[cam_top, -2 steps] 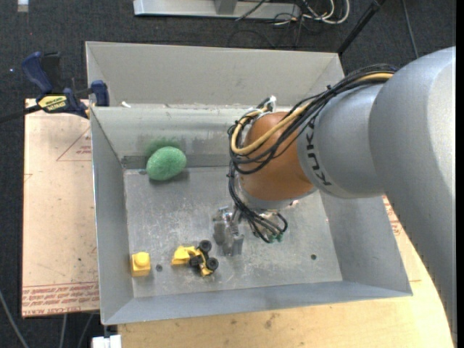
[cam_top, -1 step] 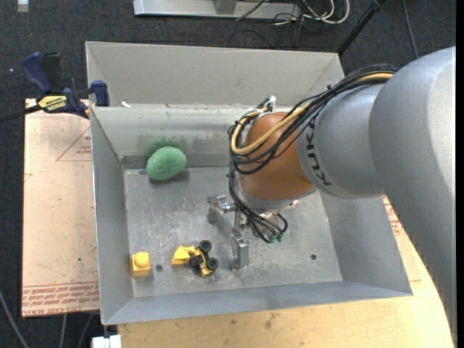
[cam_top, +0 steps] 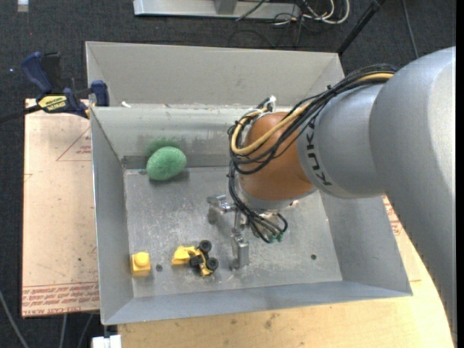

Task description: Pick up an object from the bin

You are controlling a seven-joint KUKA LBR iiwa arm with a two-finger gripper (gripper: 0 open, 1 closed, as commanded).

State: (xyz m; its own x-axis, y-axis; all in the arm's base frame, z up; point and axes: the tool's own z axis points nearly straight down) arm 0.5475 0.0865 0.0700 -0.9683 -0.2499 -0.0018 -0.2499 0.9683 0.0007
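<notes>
In the front left corner of the grey bin lies a small yellow block, alone on the floor. Further back, against the rear wall, rests a green egg-shaped lump, well apart from the block. Right of the block, near the front wall, sits a little yellow-and-black toy vehicle, lying askew. Just beside it, to the right, is the tool. Its two metal fingers stand apart, one close to the toy and the other further back, with bare bin floor between them; it has hold of nothing. The toy is the nearest thing to it, but not between the fingers. Above sits the orange wrist cover wrapped in cables, and the thick grey arm reaches in from the right.
</notes>
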